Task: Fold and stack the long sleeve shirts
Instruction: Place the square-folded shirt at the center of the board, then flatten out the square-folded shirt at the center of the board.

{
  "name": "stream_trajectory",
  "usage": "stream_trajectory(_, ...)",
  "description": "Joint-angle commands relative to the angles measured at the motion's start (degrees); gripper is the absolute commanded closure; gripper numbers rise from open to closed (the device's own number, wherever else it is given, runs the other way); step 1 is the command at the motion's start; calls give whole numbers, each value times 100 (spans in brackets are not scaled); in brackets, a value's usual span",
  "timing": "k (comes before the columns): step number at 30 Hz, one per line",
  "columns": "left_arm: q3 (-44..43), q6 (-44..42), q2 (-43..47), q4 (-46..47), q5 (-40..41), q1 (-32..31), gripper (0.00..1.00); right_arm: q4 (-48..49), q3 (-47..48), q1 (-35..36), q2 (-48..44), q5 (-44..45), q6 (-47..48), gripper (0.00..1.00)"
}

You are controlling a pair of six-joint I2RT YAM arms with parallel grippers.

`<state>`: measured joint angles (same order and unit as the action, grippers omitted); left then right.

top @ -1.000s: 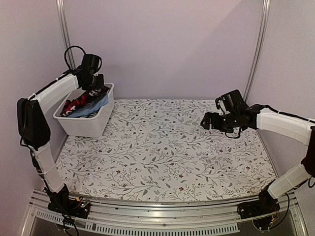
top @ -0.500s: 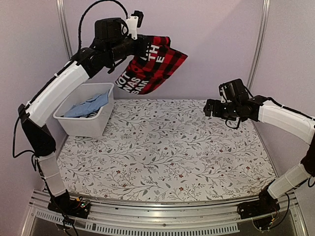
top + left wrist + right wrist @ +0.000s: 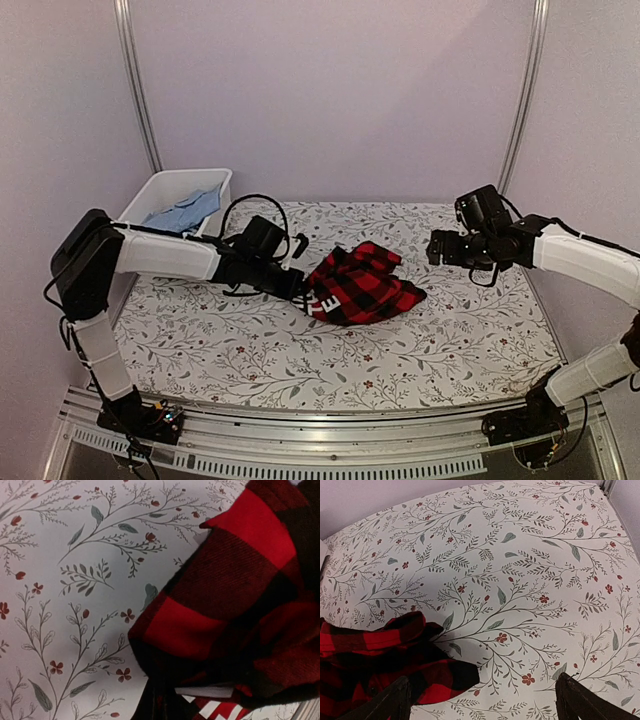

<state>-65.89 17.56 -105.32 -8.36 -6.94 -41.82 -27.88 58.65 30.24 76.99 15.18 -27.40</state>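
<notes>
A red-and-black check long sleeve shirt [image 3: 365, 285] lies bunched on the middle of the flowered table. My left gripper [image 3: 300, 290] is low at the shirt's left edge, shut on the cloth. In the left wrist view the shirt [image 3: 235, 580] fills the right side, its white lettering [image 3: 220, 707] sits at the bottom, and my dark fingers show beside it. My right gripper [image 3: 436, 247] hovers to the right of the shirt, open. In the right wrist view its fingertips [image 3: 390, 702] stand wide apart over the table, with the shirt's [image 3: 380, 665] corner below the left one.
A white plastic bin [image 3: 152, 192] stands at the back left corner with blue cloth [image 3: 185, 211] in it. Metal posts [image 3: 137, 85] rise at the back on both sides, and walls close in behind and beside the table [image 3: 300, 360].
My left arm lifted the check shirt out of the bin, swung it high, then brought it down onto the middle of the table. The right arm barely shifted.
</notes>
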Motion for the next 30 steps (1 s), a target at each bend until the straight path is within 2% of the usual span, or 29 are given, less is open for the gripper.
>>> stream_trajectory(1, 506, 398, 737, 697, -327, -51, 96, 196, -106, 248, 120, -365, 27, 1)
stream_trajectory(5, 694, 355, 931, 553, -167, -61, 91, 436, -81, 380, 422, -692, 71, 1)
stream_trajectory(9, 837, 433, 1132, 476, -74, -50, 65, 517, -48, 408, 624, -945, 85, 1)
stream_trajectory(11, 894, 485, 1296, 431, -58, -54, 58, 564, -59, 466, 679, -1098, 152, 1)
stream_trajectory(15, 931, 348, 1591, 206, -107, -91, 51, 559, -205, 727, 703, -1041, 187, 1)
stream_trajectory(18, 944, 172, 1779, -29, -71, -321, 49, 620, -474, 770, 624, -1141, 159, 1)
stream_trajectory(22, 936, 171, 1925, -336, 63, -703, 48, 808, -732, 790, 595, -1447, 222, 7)
stream_trajectory(26, 931, 220, 1883, -393, 30, -1151, 47, 1065, -764, 791, 785, -1796, 417, 17)
stream_trajectory(30, 741, 245, 1482, -518, 57, -1521, 45, 1273, -608, 790, 1123, -1952, 548, 29)
